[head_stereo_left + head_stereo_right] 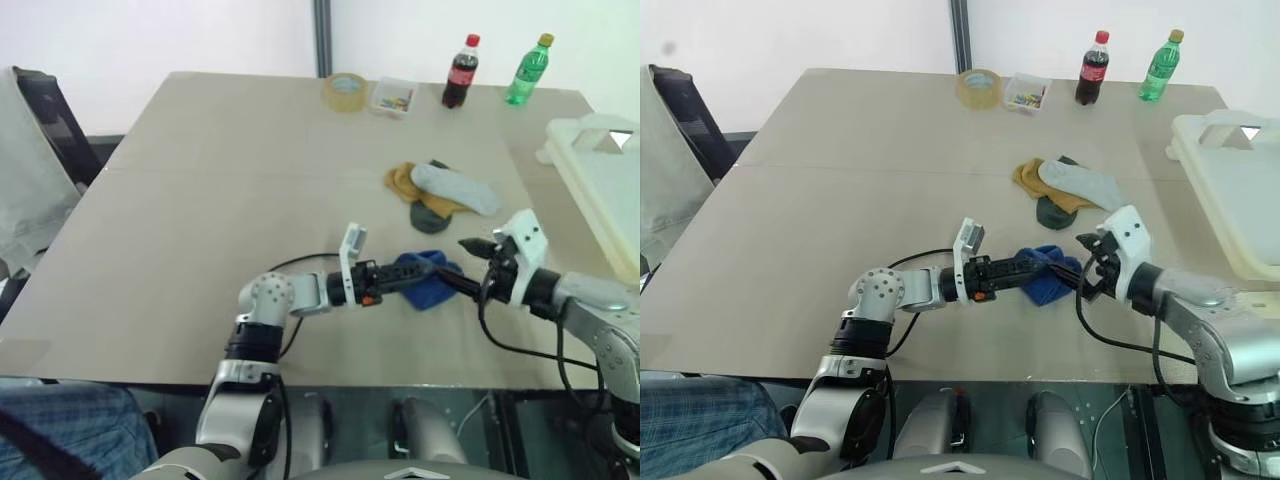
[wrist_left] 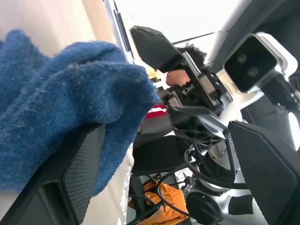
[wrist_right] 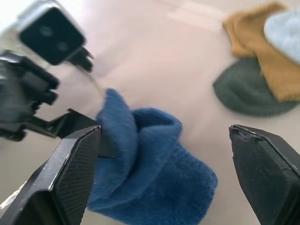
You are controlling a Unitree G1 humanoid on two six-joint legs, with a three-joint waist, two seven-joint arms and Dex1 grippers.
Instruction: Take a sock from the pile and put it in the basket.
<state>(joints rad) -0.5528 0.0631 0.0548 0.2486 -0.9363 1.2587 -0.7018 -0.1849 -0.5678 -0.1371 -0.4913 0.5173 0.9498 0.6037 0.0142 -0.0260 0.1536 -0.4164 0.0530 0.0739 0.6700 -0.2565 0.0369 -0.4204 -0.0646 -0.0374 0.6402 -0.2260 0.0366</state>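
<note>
Blue sock lies crumpled on the counter, near its front edge, between the two tools. Left tool points toward the right, fingers spread wide, with the sock draped over one finger. Right tool hovers just beside the sock, fingers wide apart, holding nothing. Pile of yellow, grey and dark green socks sits farther back. Basket stands at the counter's right edge, well apart from the sock.
</note>
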